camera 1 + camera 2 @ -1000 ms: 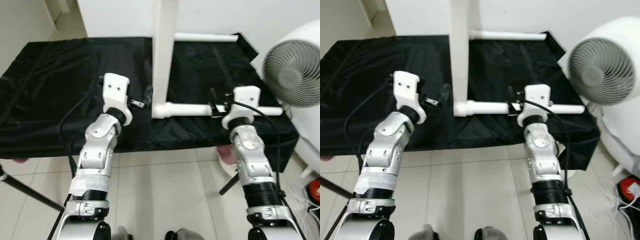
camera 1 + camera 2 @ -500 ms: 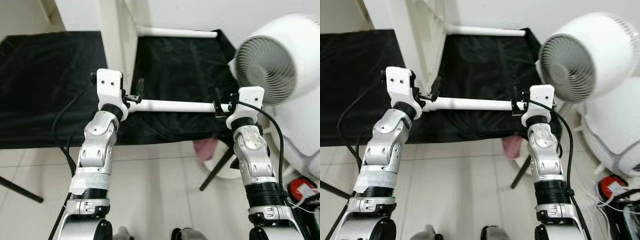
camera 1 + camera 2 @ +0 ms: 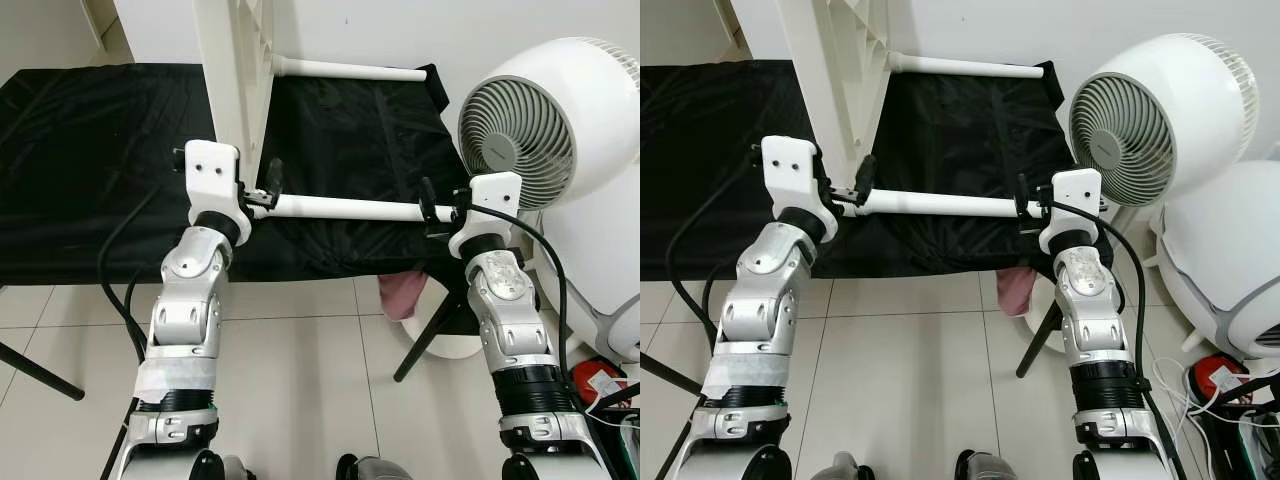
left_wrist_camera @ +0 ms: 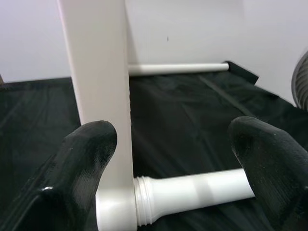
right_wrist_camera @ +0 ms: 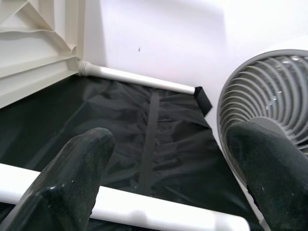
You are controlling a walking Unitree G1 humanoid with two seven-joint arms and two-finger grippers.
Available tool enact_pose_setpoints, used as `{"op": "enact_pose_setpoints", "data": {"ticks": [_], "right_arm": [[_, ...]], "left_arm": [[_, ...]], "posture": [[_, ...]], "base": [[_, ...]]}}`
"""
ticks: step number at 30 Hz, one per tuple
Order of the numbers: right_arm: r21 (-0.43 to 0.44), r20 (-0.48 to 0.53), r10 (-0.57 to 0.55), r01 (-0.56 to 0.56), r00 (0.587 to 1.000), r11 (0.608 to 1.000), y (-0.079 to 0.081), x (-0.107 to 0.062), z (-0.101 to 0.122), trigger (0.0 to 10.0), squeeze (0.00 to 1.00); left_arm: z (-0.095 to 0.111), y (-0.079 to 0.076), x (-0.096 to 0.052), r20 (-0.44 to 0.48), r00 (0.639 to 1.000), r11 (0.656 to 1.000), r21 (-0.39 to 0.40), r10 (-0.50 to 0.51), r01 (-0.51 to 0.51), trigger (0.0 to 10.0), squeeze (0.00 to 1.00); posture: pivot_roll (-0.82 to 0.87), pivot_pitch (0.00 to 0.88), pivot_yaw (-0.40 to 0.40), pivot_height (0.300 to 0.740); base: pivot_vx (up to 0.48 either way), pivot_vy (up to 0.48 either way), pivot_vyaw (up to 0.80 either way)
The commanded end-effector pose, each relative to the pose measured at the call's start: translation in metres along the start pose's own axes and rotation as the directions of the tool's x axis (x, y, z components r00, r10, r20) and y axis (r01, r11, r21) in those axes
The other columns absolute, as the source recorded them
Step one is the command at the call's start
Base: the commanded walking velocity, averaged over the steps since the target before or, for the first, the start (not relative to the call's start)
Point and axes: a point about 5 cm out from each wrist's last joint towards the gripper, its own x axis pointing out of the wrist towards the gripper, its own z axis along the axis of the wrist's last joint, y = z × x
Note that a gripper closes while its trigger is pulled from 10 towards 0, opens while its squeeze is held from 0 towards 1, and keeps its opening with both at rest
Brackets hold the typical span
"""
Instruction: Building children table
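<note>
A white tabletop panel (image 3: 232,75) stands on its edge on the black cloth-covered table (image 3: 90,190). Two white legs stick out sideways from it: a near leg (image 3: 350,209) and a far leg (image 3: 350,70). My left gripper (image 3: 268,188) is open at the near leg's threaded base (image 4: 144,204), beside the panel (image 4: 98,72). Its black fingers (image 4: 86,159) straddle the joint without touching it. My right gripper (image 3: 432,205) is open over the leg's free end (image 5: 125,204), with its fingers (image 5: 82,163) wide apart.
A white fan (image 3: 545,125) stands close to my right gripper, with a larger white round appliance (image 3: 610,270) behind it. Under the table's front edge are a pink object (image 3: 400,297) and a black stand leg (image 3: 425,340). Cables and a red item (image 3: 600,375) lie on the tiled floor.
The camera has shifted right, bringing the fan further into view. My left gripper moved from left of the panel to the near leg's base. The right gripper moved from the leg's middle to its free end.
</note>
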Motion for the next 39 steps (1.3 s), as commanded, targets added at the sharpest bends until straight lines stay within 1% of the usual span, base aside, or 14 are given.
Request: {"op": "enact_pose_setpoints", "data": {"ticks": [1,4,6,11,14,17,21,22,27,29,30,35,37,39], "right_arm": [[0.008,0.019,0.029,-0.029,0.999,1.000,0.005,0.004,0.005,10.0,0.00],[0.007,0.026,0.038,-0.038,0.999,0.999,0.006,0.005,0.006,10.0,0.00],[0.005,0.036,0.044,-0.044,0.998,0.999,0.006,0.008,0.008,10.0,0.00],[0.005,0.047,0.037,-0.038,0.998,0.999,0.003,0.012,0.011,10.0,0.00],[0.003,0.047,0.028,-0.029,0.998,1.000,0.002,0.013,0.011,10.0,0.00],[0.002,0.048,0.023,-0.023,0.999,1.000,0.001,0.013,0.011,10.0,0.00],[0.001,0.051,0.018,-0.018,0.999,1.000,-0.001,0.014,0.012,10.0,0.00],[-0.003,0.053,0.012,-0.012,0.999,1.000,-0.002,0.016,0.013,10.0,0.00],[-0.005,0.059,0.008,-0.008,0.998,1.000,-0.004,0.017,0.014,10.0,0.00],[-0.004,0.062,0.008,-0.008,0.998,1.000,-0.003,0.017,0.015,10.0,0.00],[-0.003,0.064,0.009,-0.008,0.998,1.000,-0.003,0.018,0.015,10.0,0.00],[-0.001,0.070,0.012,-0.012,0.997,1.000,-0.002,0.019,0.017,10.0,0.00],[0.006,0.086,0.041,-0.042,0.995,0.999,0.002,0.021,0.021,10.0,0.00],[0.006,0.086,0.041,-0.042,0.995,0.999,0.002,0.021,0.021,10.0,0.00]], "left_arm": [[-0.012,0.008,0.000,-0.046,0.990,0.991,0.029,0.133,-0.132,10.0,0.00],[-0.016,0.010,0.001,-0.054,0.989,0.990,0.040,0.138,-0.136,10.0,0.00],[-0.019,0.014,0.005,-0.065,0.986,0.988,0.039,0.151,-0.149,10.0,0.00],[-0.018,0.022,0.010,-0.063,0.983,0.984,0.051,0.175,-0.172,10.0,0.00],[-0.015,0.032,0.012,-0.062,0.976,0.977,0.070,0.208,-0.203,10.0,0.00],[-0.018,0.035,0.014,-0.067,0.975,0.975,0.076,0.212,-0.207,10.0,0.00],[-0.020,0.035,0.016,-0.070,0.975,0.976,0.076,0.209,-0.204,10.0,0.00],[-0.020,0.034,0.019,-0.067,0.976,0.976,0.071,0.209,-0.204,10.0,0.00],[-0.020,0.033,0.025,-0.069,0.974,0.976,0.056,0.216,-0.212,10.0,0.00],[-0.020,0.033,0.030,-0.070,0.972,0.974,0.059,0.223,-0.219,10.0,0.00],[-0.019,0.032,0.032,-0.068,0.973,0.974,0.073,0.221,-0.217,10.0,0.00],[-0.017,0.031,0.036,-0.059,0.974,0.973,0.095,0.218,-0.212,10.0,0.00],[-0.015,0.031,0.039,-0.051,0.973,0.970,0.104,0.225,-0.219,10.0,0.00],[-0.015,0.031,0.039,-0.051,0.973,0.970,0.104,0.225,-0.219,10.0,0.00]], "posture": [[-0.08,0.141,0.009,0.740],[-0.08,0.141,0.009,0.740],[-0.08,0.139,0.008,0.740],[-0.08,0.136,0.010,0.740],[-0.08,0.133,0.012,0.740],[-0.09,0.129,0.013,0.740],[-0.09,0.129,0.013,0.740],[-0.10,0.128,0.012,0.740],[-0.10,0.125,0.013,0.740],[-0.10,0.126,0.012,0.740],[-0.10,0.126,0.012,0.740],[-0.10,0.130,0.013,0.740],[-0.10,0.130,0.013,0.740],[-0.10,0.130,0.013,0.740]], "base": [[0.000,0.000,0.00],[0.000,0.000,0.00],[0.000,0.000,0.00],[0.000,0.000,0.00],[0.000,0.000,0.00],[0.000,0.000,0.00],[0.000,0.000,0.00],[0.000,0.000,0.00],[0.000,0.000,0.00],[0.000,0.000,0.00],[0.000,0.000,0.00],[0.000,0.000,0.00],[0.000,0.000,0.00],[0.000,0.000,0.00]]}}
